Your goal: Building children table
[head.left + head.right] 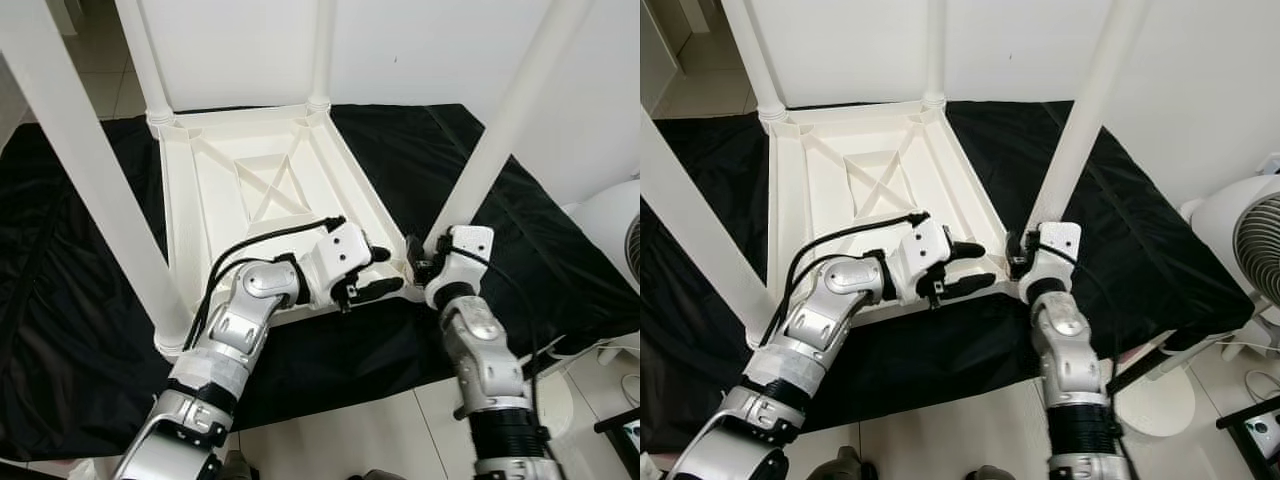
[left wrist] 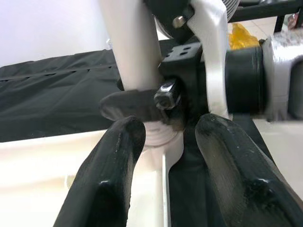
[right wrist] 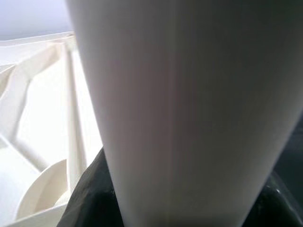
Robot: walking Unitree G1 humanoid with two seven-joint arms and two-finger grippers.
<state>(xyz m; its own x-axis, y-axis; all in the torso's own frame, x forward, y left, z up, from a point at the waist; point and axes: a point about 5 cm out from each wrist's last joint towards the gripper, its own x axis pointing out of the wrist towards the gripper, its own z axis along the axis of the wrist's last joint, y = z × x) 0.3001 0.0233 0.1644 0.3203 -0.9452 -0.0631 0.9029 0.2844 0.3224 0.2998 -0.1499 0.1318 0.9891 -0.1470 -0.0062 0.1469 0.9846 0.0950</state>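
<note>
Table top [image 1: 262, 190]: white plastic, lying upside down on a black cloth [image 1: 560, 250] spread over a table; ribbed underside faces up, with a crossed brace in the middle panel.
Far legs [image 1: 145, 60]: two white round legs stand upright in the far corner sockets.
Near left leg [image 1: 95, 190]: white, tapered, seated in the near left corner, rising past the frame's top.
Near right leg [image 1: 510, 110]: white, its foot at the near right corner socket, leaning a little to the right.
</note>
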